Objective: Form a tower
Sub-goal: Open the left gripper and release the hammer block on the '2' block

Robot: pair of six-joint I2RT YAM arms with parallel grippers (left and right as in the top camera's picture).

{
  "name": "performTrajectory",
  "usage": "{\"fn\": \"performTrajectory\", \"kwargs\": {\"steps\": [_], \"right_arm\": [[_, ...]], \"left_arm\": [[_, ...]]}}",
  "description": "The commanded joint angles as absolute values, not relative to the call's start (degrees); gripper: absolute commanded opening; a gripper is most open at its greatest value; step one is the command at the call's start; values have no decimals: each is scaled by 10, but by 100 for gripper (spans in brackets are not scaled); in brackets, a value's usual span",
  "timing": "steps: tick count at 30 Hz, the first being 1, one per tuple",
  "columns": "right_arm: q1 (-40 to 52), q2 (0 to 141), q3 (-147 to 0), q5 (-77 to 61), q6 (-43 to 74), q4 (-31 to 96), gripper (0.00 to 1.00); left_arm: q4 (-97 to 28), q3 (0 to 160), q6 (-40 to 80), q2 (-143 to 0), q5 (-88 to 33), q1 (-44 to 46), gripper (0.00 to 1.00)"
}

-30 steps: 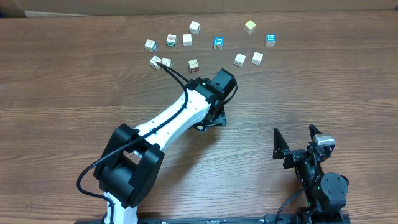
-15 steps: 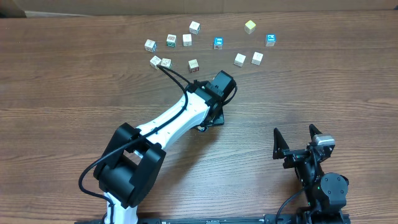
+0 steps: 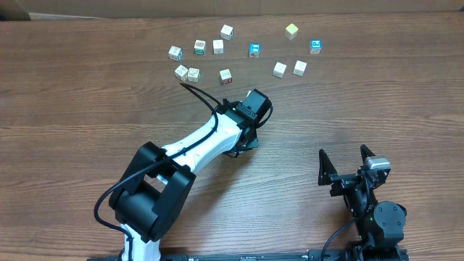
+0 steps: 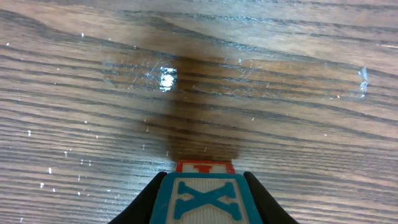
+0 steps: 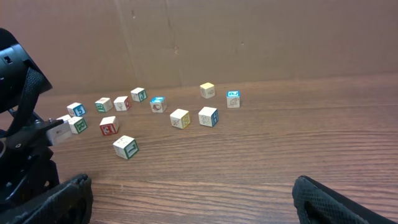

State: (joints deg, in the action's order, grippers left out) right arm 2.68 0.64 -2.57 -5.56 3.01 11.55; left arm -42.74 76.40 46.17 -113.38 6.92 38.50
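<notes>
Left gripper (image 4: pixel 205 186) was down at the table (image 3: pixel 377 87). Its fingers (image 4: pixel 149 202) sat flush on both sides of the cyan X cube (image 4: pixel 205 204), so it read as clamped on it.

That cube looked like the top of the tower (image 4: pixel 206 194), with a red-edged cube (image 4: pixel 205 166) showing just past it. Couldn't tell from the wrist view how many levels there were. From overhead the tower was hidden under the left wrist, on the near side of the loose cubes (image 3: pixel 225 75) and well apart from them.

Right gripper (image 3: pixel 345 164) was parked at the near edge with its jaws wide and nothing in them.

My take on doing the step well:
- Squeeze only enough to hold. Too much pressure could twist the top cube off the red one.
- Keep the fingers square to the cube faces and centred.
- Check the cyan edges line up with the red one before letting go.
- Move straight up or down only. Any sideways drag could shear the stack.
- Leave the right arm parked.
</notes>
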Motion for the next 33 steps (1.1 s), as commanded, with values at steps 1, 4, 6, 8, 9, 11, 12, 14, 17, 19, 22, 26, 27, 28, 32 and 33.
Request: {"fn": "performTrajectory", "kwargs": {"steps": [1,4,6,8,9,11,12,14,17,19,22,26,27,28,32,33], "right_arm": [[29,3,-38,-56,32,125,100],[29,3,-38,-56,32,125,100],[29,3,-38,-56,32,125,100],[29,3,-38,-56,32,125,100],[29,3,-38,-56,32,125,100],[29,3,-38,-56,32,125,100],[29,3,-38,-56,32,125,100],[29,3,-38,-56,32,125,100],[29,3,-38,-56,32,125,100],[29,3,-38,-56,32,125,100],[29,3,-38,-56,32,125,100],[29,3,-38,-56,32,125,100],[29,3,-38,-56,32,125,100],[29,3,-38,-56,32,125,100],[29,3,-38,-56,32,125,100],[29,3,-38,-56,32,125,100]], "left_arm": [[-430,761,463,-1122,50,384,26],[-431,762,463,-1122,19,384,29],[-434,763,458,-1122,-8,384,30],[-435,764,448,-1122,-34,384,30],[-439,764,448,-1122,-44,384,30],[-448,764,448,-1122,-46,384,31],[-453,764,448,-1122,-45,384,31],[-463,764,448,-1122,-42,384,32],[-466,764,448,-1122,-39,384,39],[-466,764,448,-1122,-39,384,51],[-466,764,448,-1122,-39,384,72],[-464,769,437,-1122,-39,383,73],[-465,778,427,-1122,-38,382,73],[-467,787,420,-1122,-36,380,74],[-510,848,417,-1122,-2,374,75],[-518,858,417,-1122,1,374,75]]}}
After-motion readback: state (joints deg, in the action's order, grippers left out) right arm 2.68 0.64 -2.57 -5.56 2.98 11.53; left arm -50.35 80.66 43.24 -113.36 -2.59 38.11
